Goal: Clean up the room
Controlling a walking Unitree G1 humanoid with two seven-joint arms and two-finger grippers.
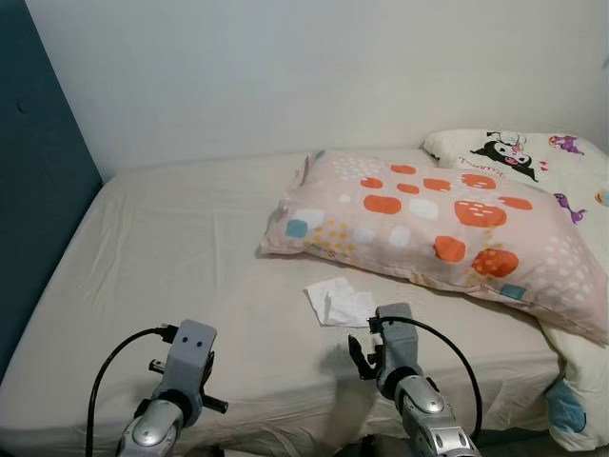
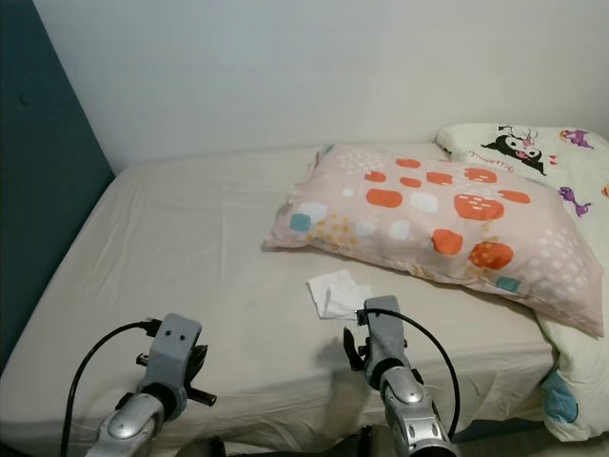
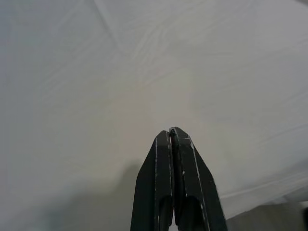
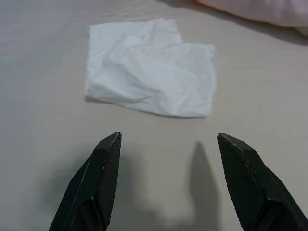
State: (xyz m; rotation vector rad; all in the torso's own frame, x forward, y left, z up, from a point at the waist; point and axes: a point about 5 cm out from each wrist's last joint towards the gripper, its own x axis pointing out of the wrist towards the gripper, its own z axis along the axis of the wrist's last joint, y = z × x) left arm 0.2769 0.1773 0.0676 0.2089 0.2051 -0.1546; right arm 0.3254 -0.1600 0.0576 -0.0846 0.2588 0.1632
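The right gripper (image 4: pixel 166 144) hovers with jaws spread wide just short of a crumpled white tissue (image 4: pixel 150 67) lying on the bed (image 1: pixel 171 276), near the patterned pillow (image 1: pixel 428 224). The left gripper (image 3: pixel 172 137), jaws pressed together, hangs over bare sheet.

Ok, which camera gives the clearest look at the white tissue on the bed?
The right wrist view: the tissue lies large and crumpled just beyond the open right gripper. Both eye views show it small, beside the pillow. The left wrist view faces bare sheet.

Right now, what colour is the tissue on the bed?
White tissue; the right wrist view shows it best.
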